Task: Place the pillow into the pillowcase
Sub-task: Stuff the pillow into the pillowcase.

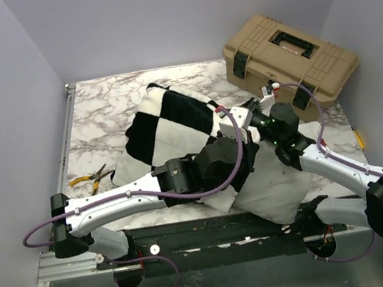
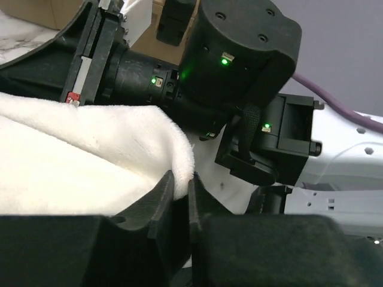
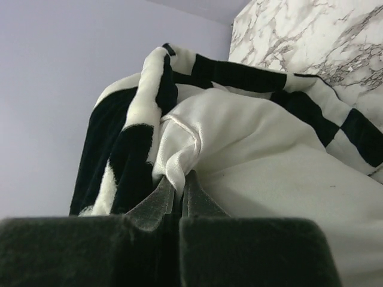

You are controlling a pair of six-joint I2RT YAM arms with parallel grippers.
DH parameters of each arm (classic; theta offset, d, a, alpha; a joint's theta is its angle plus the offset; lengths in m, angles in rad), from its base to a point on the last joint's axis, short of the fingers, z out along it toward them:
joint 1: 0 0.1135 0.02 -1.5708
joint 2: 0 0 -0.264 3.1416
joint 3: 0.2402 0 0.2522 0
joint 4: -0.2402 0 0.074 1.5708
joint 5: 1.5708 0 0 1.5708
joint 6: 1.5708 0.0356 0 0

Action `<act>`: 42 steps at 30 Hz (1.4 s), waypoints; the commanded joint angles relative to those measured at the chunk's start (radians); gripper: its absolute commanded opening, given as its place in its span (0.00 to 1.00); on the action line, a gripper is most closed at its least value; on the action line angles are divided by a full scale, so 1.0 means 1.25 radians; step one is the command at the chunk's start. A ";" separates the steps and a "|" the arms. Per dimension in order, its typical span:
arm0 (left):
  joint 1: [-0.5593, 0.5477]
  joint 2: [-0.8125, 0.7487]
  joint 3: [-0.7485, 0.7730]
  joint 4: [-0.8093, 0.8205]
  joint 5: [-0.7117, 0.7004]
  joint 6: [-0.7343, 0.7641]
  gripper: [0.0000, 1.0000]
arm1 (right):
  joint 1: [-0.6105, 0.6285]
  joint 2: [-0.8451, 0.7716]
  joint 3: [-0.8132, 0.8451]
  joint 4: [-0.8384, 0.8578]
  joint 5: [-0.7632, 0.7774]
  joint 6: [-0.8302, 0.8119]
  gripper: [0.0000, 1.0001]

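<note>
Black-and-white checked plush, the pillowcase [image 1: 174, 121], lies bunched across the middle of the marble table [image 1: 100, 114]. It covers the left end of the pillow [image 1: 277, 188], whose plain white right end bulges bare towards the arm bases. So the job looks partly done: one end seems to be inside the case or at least under it, and a good share of the pillow has yet to be covered. The right gripper [image 3: 179, 194] has its fingers pressed together on a puckered fold of smooth white cloth, which I take to be the pillow's edge, with the checked case draped around it beyond. The left gripper [image 2: 181, 191] shows its fingers almost together, nipping the edge of a fleecy white fabric that looks like a white square of the case. A tan toolbox [image 1: 290, 56] sits at the far right corner, and yellow-handled pliers [image 1: 90, 177] lie at the left edge.
</note>
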 commanded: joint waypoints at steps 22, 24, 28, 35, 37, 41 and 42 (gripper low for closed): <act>0.334 0.106 0.386 -0.497 -0.054 -0.008 0.88 | 0.050 -0.019 0.055 -0.065 -0.118 -0.285 0.00; 0.362 0.145 0.430 -0.553 -0.036 -0.021 0.87 | 0.066 -0.028 0.078 -0.108 -0.094 -0.328 0.00; 0.407 0.182 0.449 -0.574 0.043 -0.025 0.85 | 0.104 -0.044 0.129 -0.207 -0.018 -0.419 0.00; 0.438 0.260 0.483 -0.667 0.069 -0.001 0.50 | 0.123 -0.059 0.163 -0.270 0.040 -0.474 0.00; 0.437 0.270 0.498 -0.678 0.072 0.013 0.20 | 0.124 -0.062 0.163 -0.268 0.041 -0.472 0.00; 0.435 0.256 0.529 -0.632 0.087 0.014 0.00 | 0.123 -0.055 0.169 -0.261 0.026 -0.464 0.00; 0.430 0.250 0.535 -0.609 0.101 0.014 0.00 | 0.124 -0.054 0.168 -0.256 0.022 -0.459 0.00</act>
